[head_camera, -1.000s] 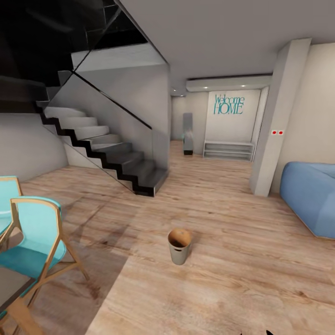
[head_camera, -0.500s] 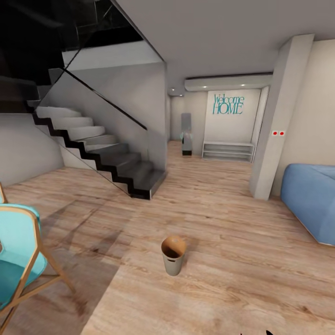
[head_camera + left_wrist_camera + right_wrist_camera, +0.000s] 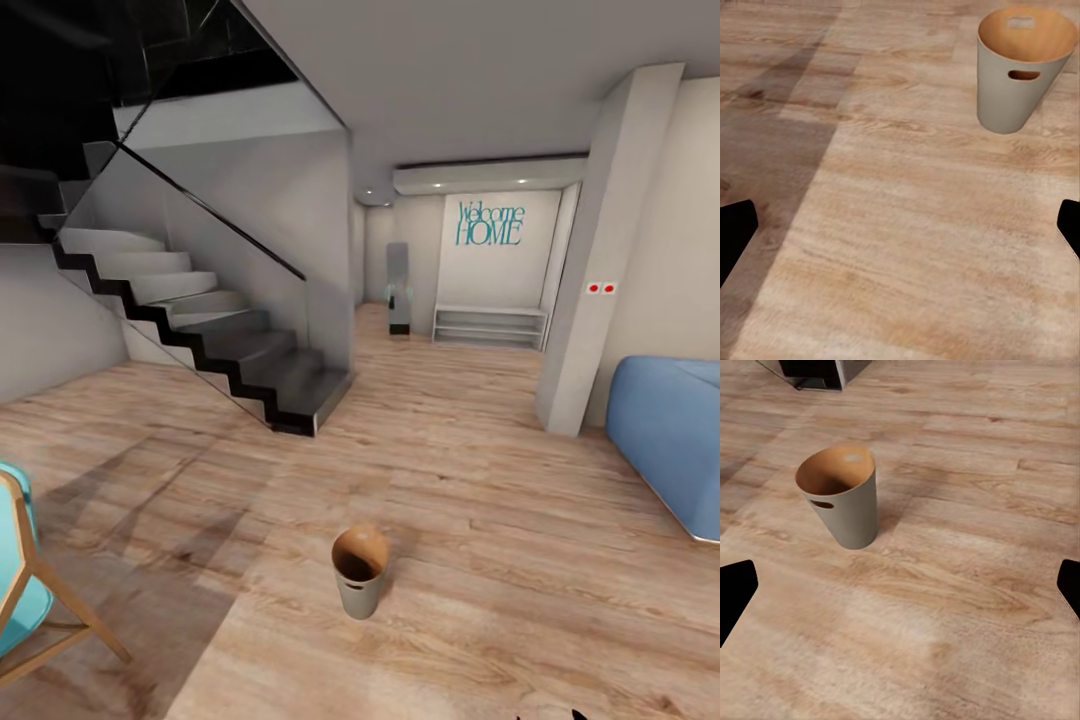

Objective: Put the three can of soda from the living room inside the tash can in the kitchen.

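Trash can (image 3: 360, 572) upright, mouth up, seemingly empty

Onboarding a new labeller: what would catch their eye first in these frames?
Probably the bin, standing upright and alone on the wood floor near the middle of the head view; both wrist views show its copper-brown inside with nothing visible in it. Next, the dark staircase climbing at left, and the teal "Welcome HOME" lettering on the far wall. A blue sofa sits at right.

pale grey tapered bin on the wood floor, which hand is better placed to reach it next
Neither clearly, and both hands are empty. The pale grey tapered bin stands upright, nearly centred ahead. Left wrist view shows it slightly larger, so perhaps left.
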You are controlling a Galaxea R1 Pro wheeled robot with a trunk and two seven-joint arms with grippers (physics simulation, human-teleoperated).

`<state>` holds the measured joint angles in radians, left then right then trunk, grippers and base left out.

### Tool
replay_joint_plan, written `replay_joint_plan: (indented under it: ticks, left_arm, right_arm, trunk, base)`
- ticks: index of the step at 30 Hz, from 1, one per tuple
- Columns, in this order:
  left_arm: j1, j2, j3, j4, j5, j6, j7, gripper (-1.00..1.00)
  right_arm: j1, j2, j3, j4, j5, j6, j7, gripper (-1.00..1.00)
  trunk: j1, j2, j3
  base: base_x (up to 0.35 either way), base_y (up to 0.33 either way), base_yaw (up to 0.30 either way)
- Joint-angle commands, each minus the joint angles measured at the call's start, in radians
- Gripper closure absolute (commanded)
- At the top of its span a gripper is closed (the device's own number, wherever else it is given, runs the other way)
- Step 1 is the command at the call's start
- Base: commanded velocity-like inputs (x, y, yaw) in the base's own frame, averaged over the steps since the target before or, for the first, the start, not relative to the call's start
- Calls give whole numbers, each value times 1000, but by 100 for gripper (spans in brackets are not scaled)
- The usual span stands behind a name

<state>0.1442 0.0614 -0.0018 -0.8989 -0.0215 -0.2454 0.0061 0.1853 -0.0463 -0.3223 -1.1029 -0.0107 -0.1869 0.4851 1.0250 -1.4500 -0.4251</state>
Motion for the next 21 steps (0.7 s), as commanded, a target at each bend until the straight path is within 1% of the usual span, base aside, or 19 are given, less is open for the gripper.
replay_joint_plan:
  ticks: [1, 7, 10, 15, 21]
  left_arm:
    - [0, 0, 0, 0, 0, 0, 0, -100]
    - [0, 0, 0, 0, 0, 0, 0, -100]
    - [0, 0, 0, 0, 0, 0, 0, -100]
    - [0, 0, 0, 0, 0, 0, 0, -100]
    - [0, 0, -1, 0, 0, 0, 0, -100]
  right_arm:
    - [0, 0, 0, 0, 0, 0, 0, -100]
    - [0, 0, 2, 0, 1, 0, 0, -100]
    - [0, 0, 3, 0, 1, 0, 0, -100]
    - [0, 0, 4, 0, 1, 0, 0, -100]
    - [0, 0, 5, 0, 1, 0, 0, -100]
  trunk:
    - [0, 0, 0]
    - [0, 0, 0]
    - [0, 0, 0]
    - [0, 0, 0]
    - [0, 0, 0]
  base:
    - [276, -120, 0]
    - [276, -112, 2]
    - [276, -107, 66]
    - [275, -106, 139]
    - [274, -130, 191]
